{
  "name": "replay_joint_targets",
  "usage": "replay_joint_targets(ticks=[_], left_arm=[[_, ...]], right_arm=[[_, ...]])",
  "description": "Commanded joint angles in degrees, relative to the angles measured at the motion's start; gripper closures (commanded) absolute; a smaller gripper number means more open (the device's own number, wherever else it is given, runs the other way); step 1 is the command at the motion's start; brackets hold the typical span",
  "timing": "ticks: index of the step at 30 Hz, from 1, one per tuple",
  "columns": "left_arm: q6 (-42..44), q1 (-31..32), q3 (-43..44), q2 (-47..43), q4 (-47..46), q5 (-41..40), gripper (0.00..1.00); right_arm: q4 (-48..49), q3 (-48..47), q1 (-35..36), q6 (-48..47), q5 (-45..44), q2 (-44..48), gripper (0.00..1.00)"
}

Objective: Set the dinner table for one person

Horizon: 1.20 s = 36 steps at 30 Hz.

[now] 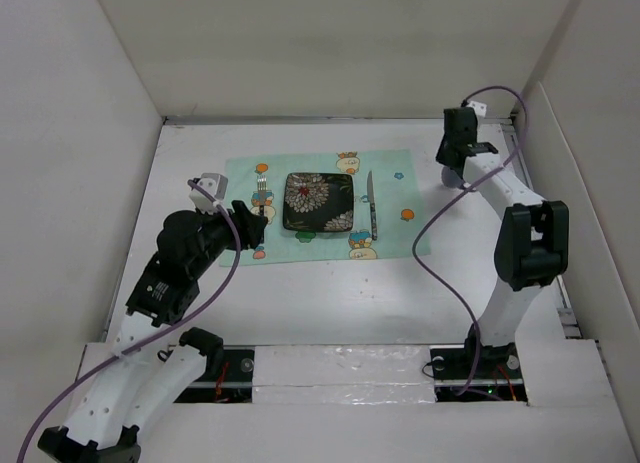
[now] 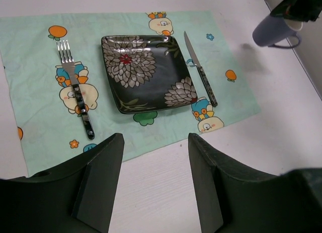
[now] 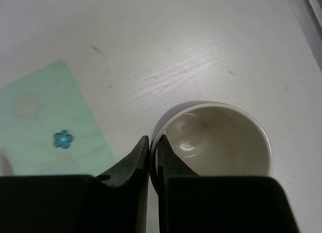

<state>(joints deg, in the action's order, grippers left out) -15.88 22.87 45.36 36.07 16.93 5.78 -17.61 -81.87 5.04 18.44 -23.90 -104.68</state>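
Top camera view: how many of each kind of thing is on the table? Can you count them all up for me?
fork: 1
knife: 1
plate: 1
mug: 1
placemat: 1
Total: 5

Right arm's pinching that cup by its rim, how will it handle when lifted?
The cup looks like glazed ceramic: probably rigid, slippery and breakable. The right gripper clamps only one side of the rim, so it may tilt when lifted.
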Motion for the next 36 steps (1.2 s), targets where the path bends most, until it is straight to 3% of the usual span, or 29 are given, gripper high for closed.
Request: replay_joint_targets(ticks=[1,15,19,36], left_arm=[[0.7,0.2,0.7,0.2,-2.3,-0.6,0.49],[0.8,0.2,0.8,0.2,-2.0,-1.8,0.48],[0.8,0.2,0.8,0.0,-2.0,-1.8,0.47],[0.4,0.2,0.7,0.8,-1.5,-3.9,0.44]], right_arm=[[2.4,-10.2,5.6,-4.4,1.1,1.3,1.00],[-8.0,-41.0,13.4,-14.2,5.4,-19.4,1.00],[-10.2,-43.7,13.9,-15.0,6.3,-22.8,1.00],[-9.1,-39.1,13.4,-13.5,11.9,-24.6,1.00]])
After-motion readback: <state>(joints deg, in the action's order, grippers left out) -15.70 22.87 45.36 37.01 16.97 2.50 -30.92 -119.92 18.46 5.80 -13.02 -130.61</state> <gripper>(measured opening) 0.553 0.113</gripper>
